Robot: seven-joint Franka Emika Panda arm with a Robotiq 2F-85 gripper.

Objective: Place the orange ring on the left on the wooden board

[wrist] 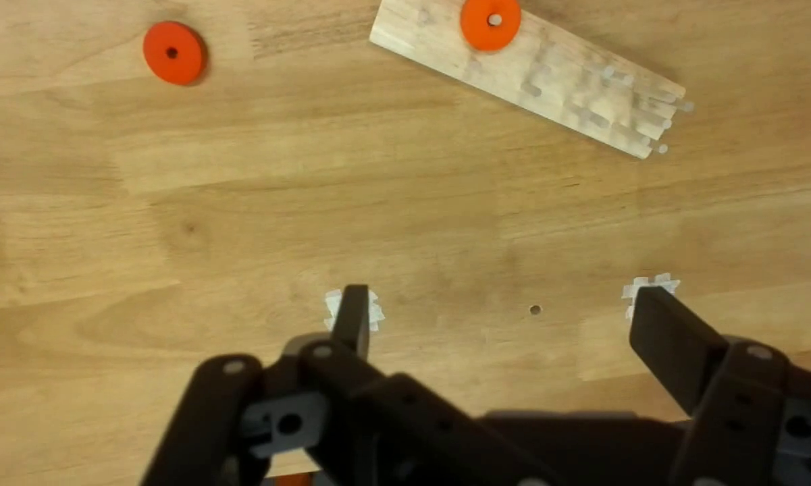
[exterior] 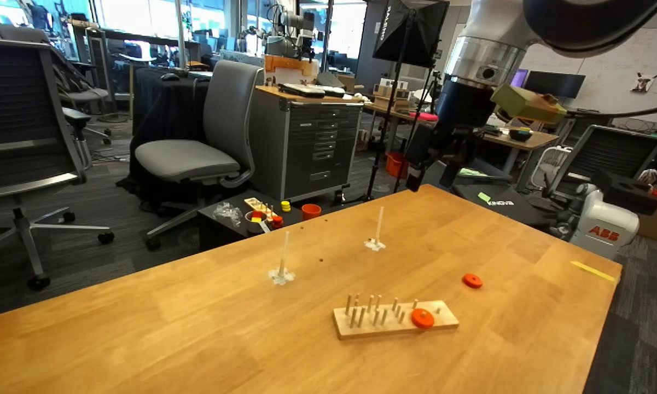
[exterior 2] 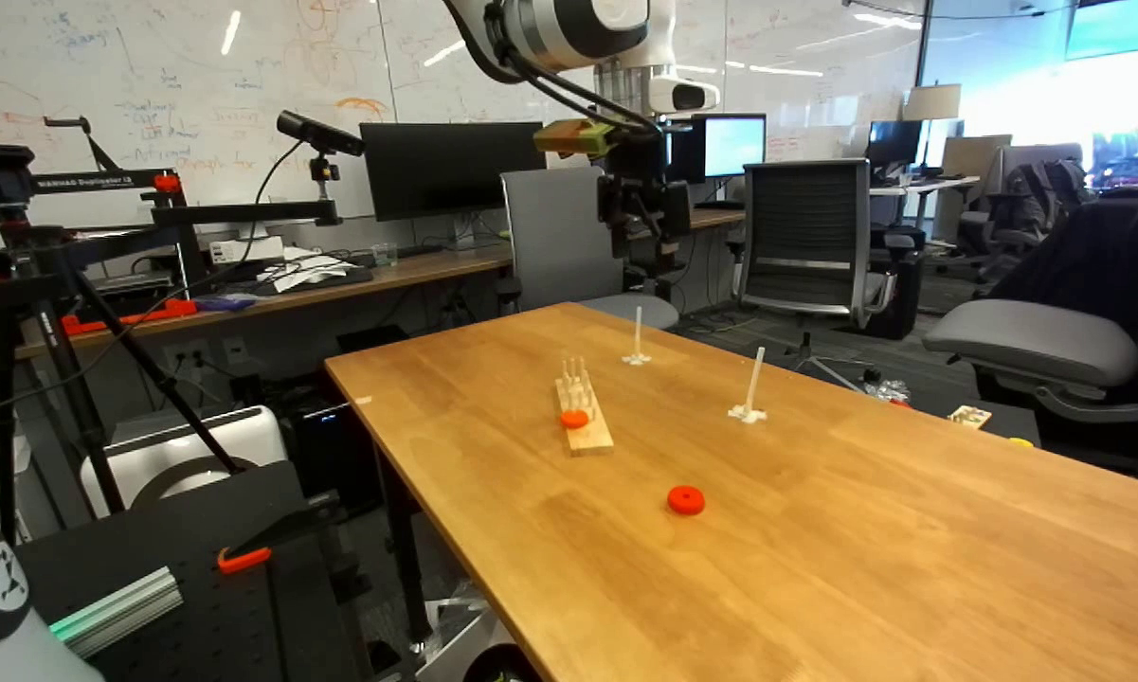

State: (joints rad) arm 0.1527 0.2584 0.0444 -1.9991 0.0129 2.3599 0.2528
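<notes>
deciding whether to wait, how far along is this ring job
Done: one ring sits on the wooden board, a peg through its hole. In hand: nothing; the gripper hangs open above the tabletop. Remaining: the orange ring at left in the wrist view lies loose, apparently awaiting grasping and placing on the board.

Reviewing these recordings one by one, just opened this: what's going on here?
A robot arm holds its gripper open above the wooden table, with nothing grasped. The loose orange ring lies on the table, apart from the wooden board; a matching ring is on the board, around a peg. The loose one may be the next to move.
</notes>
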